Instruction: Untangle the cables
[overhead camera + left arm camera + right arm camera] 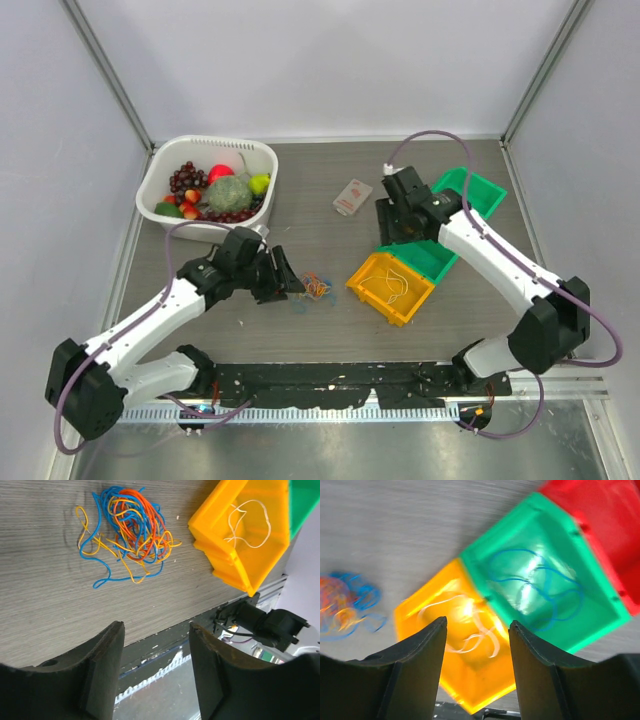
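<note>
Partly sorted, most of it left. One white cable is laid in the yellow bin, and blue cable is laid in the green bin touching it; the count of blue strands cannot be told through the blur. Nothing is made out in the red bin, though only part of it is seen. The main tangle of cables is on the bare table, just beside the yellow bin: blue, orange and yellow strands are knotted together, with a few loose loops at the edges. The left gripper is held near the tangle, jaws apart, nothing between them. The right gripper is held over the yellow and green bins, jaws likewise apart and empty. Judged: early-to-middle stage, with the knot itself not yet separated.
</note>
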Tool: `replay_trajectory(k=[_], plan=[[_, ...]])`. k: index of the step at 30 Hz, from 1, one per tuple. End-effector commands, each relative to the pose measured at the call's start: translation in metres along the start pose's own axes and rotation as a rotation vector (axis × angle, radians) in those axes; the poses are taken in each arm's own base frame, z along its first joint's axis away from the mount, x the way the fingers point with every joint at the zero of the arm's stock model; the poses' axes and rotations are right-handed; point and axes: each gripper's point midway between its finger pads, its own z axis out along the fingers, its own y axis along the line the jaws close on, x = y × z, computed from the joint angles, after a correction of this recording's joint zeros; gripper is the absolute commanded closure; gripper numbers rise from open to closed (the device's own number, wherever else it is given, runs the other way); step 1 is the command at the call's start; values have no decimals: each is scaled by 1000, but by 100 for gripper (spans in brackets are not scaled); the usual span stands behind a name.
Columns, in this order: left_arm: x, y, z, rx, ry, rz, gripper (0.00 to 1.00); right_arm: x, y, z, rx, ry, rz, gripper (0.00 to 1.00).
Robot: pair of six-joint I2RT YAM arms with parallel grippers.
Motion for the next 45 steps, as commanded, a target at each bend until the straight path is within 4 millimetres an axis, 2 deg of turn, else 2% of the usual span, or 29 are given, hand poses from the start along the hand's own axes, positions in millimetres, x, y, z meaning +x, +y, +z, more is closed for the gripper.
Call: replay_trajectory(k=[1,2,3,4,6,8,11,13,14,17,20,24,27,32,34,37,38,39,42,45], plan=[[-5,-5,16,14,32,60,45,3,68,-43,-195,-56,-103,42],[-5,-4,21,2,46,76,46,-1,89,-44,-284,-91,-100,42],[-6,-3,26,-10,61,85,47,8,120,-55,-430,-70,-108,42],[-6,-4,29,-15,77,96,48,9,136,-53,-496,-76,-103,42],[-3,-3,36,-33,122,107,50,21,178,-62,-704,-26,-89,43],[-4,2,38,-54,126,134,56,33,198,-50,-769,39,-51,44],[-6,10,31,-74,57,173,60,39,214,-43,-826,108,-29,50],[-4,15,25,-59,14,147,56,45,228,-45,-910,151,-61,50],[-2,15,23,-35,0,118,50,49,232,-45,-935,161,-82,50],[12,21,28,20,12,63,48,62,238,-39,-938,133,-196,49],[16,25,39,55,9,80,52,72,236,-19,-886,176,-182,49],[2,42,49,-37,-74,283,50,77,238,1,-827,228,-125,50],[-7,50,56,-95,-95,369,47,77,240,6,-825,242,-108,51],[-8,43,72,-95,-52,419,45,79,243,16,-812,265,-87,53],[-8,52,80,-136,-29,419,48,78,245,18,-812,263,-74,53],[-7,53,86,-141,-14,418,57,78,247,24,-805,276,-56,54],[-6,50,86,-126,-11,419,61,79,247,26,-802,281,-52,55],[-5,46,85,-112,-9,422,72,81,247,28,-793,290,-46,55],[0,38,74,-88,-2,414,98,80,243,38,-747,286,-37,56],[2,25,50,-47,-18,400,100,79,239,49,-694,278,-44,56]])
